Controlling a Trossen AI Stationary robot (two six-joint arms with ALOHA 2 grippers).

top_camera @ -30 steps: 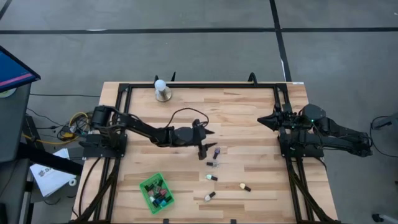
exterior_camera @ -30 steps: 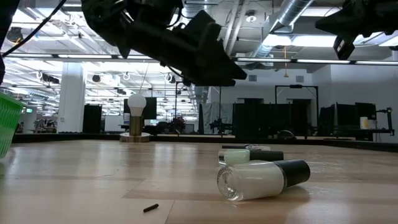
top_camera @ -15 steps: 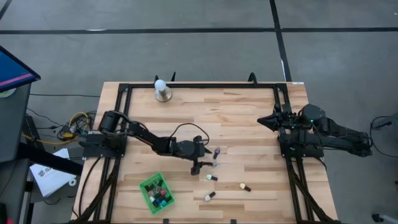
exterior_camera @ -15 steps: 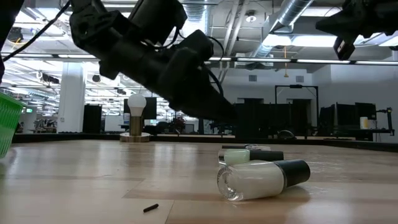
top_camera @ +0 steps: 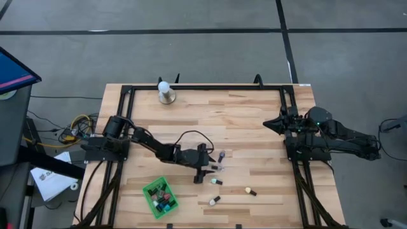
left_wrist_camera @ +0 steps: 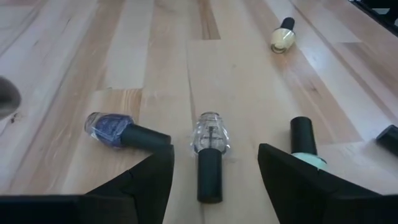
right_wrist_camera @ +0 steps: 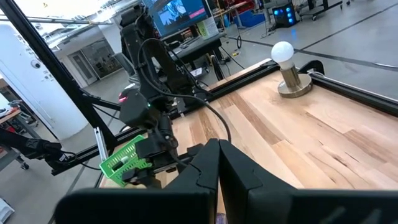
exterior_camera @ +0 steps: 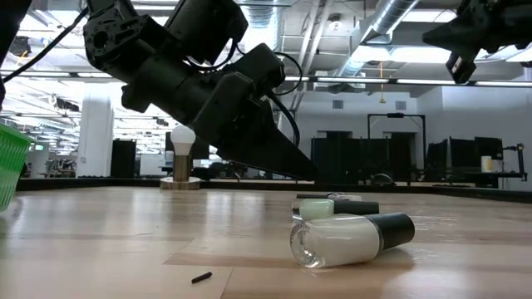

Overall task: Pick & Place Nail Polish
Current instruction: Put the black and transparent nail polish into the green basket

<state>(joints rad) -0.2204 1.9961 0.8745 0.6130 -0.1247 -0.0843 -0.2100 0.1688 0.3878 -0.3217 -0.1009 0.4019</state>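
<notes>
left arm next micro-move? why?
Probably lower straight down and close. In the left wrist view the left end effector is open, its fingers either side of the clear nail polish bottle, which lies on the table with its dark cap between them. The purple bottle lies just outside.

nail polish bottles on table [top_camera: 216, 182]: 5 | green basket [top_camera: 150, 191]: 1 | ball-topped stand [top_camera: 165, 93]: 1

The left gripper [left_wrist_camera: 214, 180] now sits lower and nearer the table's front than before, its open fingers [left_wrist_camera: 140, 186] straddling the clear bottle [left_wrist_camera: 210, 144].
</notes>
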